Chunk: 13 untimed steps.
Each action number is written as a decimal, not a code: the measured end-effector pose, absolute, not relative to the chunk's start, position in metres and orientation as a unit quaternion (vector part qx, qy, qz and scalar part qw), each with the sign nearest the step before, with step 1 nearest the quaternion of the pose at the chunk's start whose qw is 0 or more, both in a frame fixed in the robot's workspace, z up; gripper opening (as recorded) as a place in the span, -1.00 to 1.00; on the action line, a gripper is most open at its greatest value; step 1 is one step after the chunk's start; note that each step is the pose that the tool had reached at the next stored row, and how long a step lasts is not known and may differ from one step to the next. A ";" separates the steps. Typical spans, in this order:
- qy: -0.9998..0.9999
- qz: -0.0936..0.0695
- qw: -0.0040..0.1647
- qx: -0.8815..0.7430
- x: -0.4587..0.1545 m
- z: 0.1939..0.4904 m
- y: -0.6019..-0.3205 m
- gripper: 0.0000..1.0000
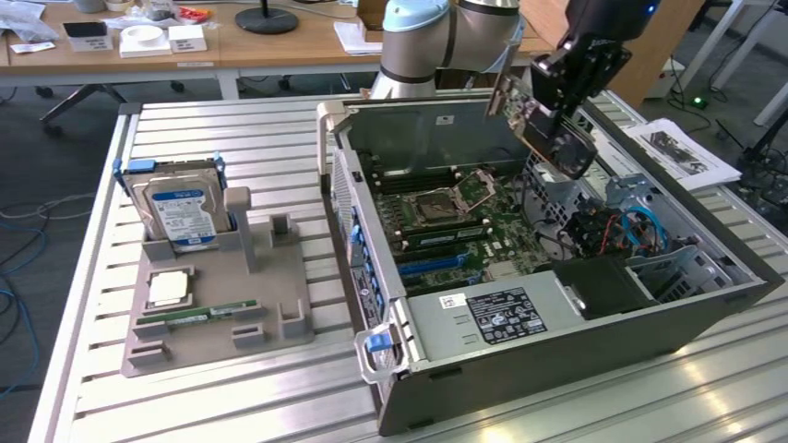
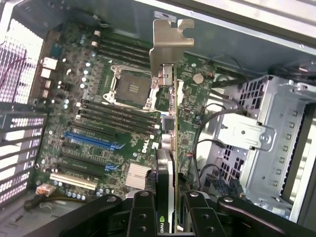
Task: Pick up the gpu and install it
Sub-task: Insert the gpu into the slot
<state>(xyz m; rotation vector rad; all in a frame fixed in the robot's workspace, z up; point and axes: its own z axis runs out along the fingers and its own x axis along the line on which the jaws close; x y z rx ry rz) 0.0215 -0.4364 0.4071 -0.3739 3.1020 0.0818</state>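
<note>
Gripping the gpu [image 1: 560, 134] edge-on with the gripper [image 1: 556, 101], clamped across the card's two faces. Holding it in the air above the open case [image 1: 579, 355], over the motherboard [image 2: 74, 123], silver bracket [image 2: 165, 47] end farthest from the wrist, not yet seated in any slot.

Grey holder [image 1: 234, 277] carries hard drive [image 1: 183, 212] and RAM stick [image 1: 197, 316].

One gpu [image 1: 560, 138], one open computer case [image 1: 555, 360], one hard drive [image 1: 183, 214], one RAM stick [image 1: 203, 315], one processor chip [image 1: 169, 288], one grey holder [image 1: 216, 346].
</note>
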 end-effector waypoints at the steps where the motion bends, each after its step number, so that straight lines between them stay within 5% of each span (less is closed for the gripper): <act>1: 0.992 0.026 0.008 -0.126 0.022 0.407 -0.436 -0.46; 13: 0.978 0.027 0.006 -0.206 0.022 0.407 -0.436 -0.46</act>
